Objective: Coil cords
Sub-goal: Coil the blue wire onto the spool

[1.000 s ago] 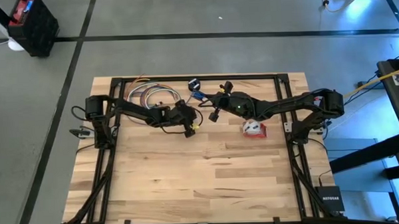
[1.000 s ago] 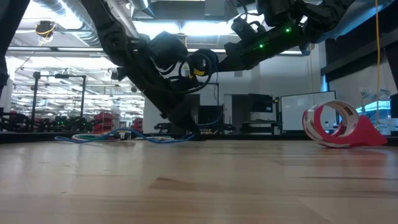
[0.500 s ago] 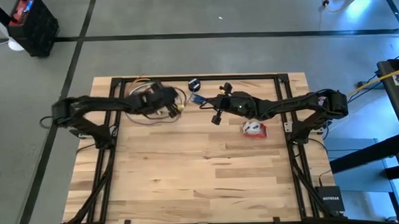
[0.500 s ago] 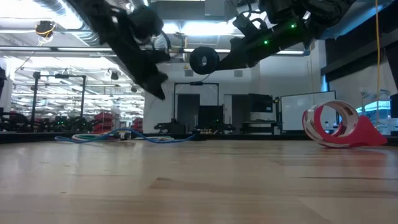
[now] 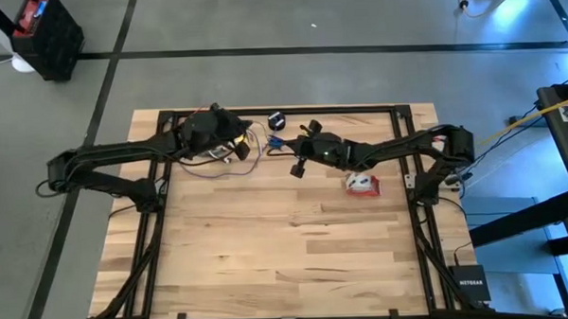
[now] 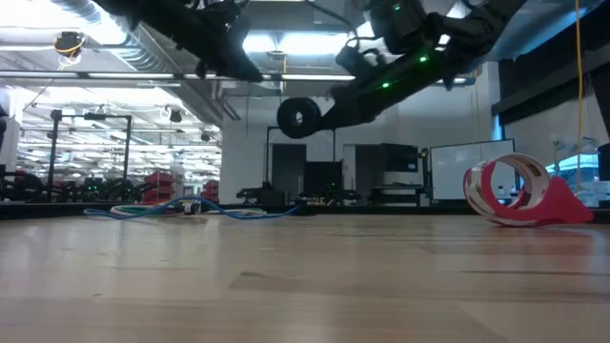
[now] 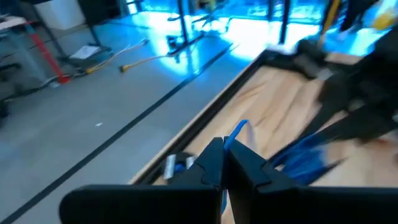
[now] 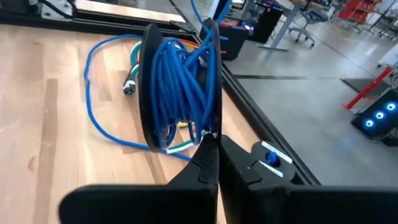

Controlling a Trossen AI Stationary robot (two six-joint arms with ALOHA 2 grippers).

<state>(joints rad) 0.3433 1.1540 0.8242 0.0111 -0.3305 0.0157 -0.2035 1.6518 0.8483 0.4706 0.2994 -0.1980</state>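
High view, wooden table (image 5: 296, 244), grey concrete floor (image 5: 262, 75).

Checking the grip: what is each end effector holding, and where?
Right end effector: shut on the rim of the black puck, with the blue cord wound around it. Left end effector: pinches a thin loop of the blue cord.

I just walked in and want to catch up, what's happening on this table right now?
Two robot arms are coiling a cord. The right pincer holds a black puck in the air over the table's far side, blue cord wound around it. The left pincer is shut on a strand of blue cord near the far-left pile. A red-and-white bundle lies untouched beside the right arm.
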